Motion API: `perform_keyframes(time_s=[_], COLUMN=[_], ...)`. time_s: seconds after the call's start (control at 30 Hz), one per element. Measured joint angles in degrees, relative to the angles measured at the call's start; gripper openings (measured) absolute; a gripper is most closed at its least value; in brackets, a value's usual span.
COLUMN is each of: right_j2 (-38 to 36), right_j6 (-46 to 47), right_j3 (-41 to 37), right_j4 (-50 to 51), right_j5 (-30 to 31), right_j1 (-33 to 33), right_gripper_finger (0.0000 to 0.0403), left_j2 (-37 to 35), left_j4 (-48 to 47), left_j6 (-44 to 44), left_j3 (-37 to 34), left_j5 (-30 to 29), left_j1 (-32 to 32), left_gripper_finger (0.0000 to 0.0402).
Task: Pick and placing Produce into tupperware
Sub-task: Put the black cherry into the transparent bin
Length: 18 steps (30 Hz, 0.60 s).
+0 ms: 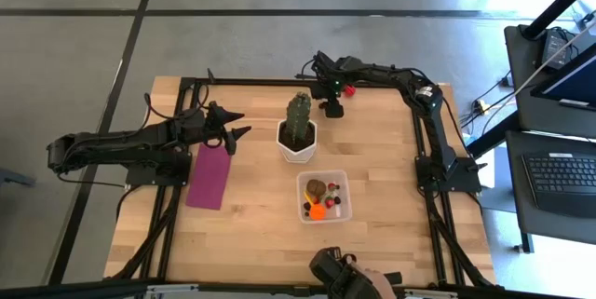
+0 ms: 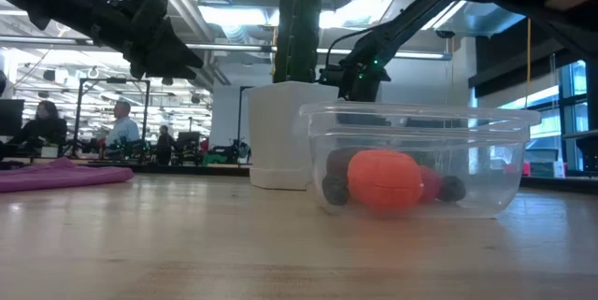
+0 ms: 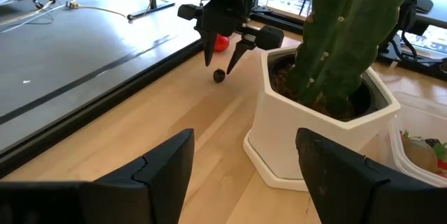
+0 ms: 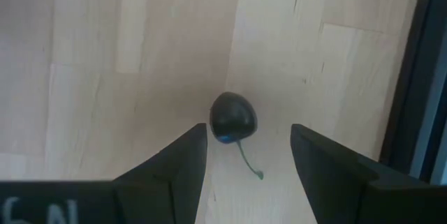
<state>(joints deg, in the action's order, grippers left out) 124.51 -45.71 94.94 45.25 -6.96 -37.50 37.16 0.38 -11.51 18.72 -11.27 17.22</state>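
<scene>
The right pincer (image 4: 248,158) hung open over the far edge of the desk (image 1: 251,224), its jaws straddling a small dark berry (image 4: 233,118) with a thin green stem and gripping nothing. The round piece lay loose on bare wood, so a close that met it off-centre could have squirted it out sideways, and the dark frame rail beside it left little room to chase it. A red piece (image 3: 221,41) lay just beyond and might have been nudged off the desk. The carry to the tupperware (image 1: 323,197), already holding several pieces, ran past the cactus (image 1: 298,117) in its white pot (image 1: 296,146), which an arm could have clipped. The left pincer (image 1: 236,125) waited open and empty near the magenta mat (image 1: 209,176).
</scene>
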Motion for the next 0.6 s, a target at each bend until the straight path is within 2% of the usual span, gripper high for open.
perform_keyframes(time_s=[0.6], right_j2=[0.0], right_j6=[0.0], right_j3=[0.0], right_j4=[-0.52], right_j5=[1.35], right_j1=[-0.1], right_gripper_finger=[0.0207], left_j2=[0.01], left_j4=[0.0], left_j6=[-0.04], left_j3=[0.0], left_j5=[0.0], left_j1=[-0.01], left_gripper_finger=[0.0244])
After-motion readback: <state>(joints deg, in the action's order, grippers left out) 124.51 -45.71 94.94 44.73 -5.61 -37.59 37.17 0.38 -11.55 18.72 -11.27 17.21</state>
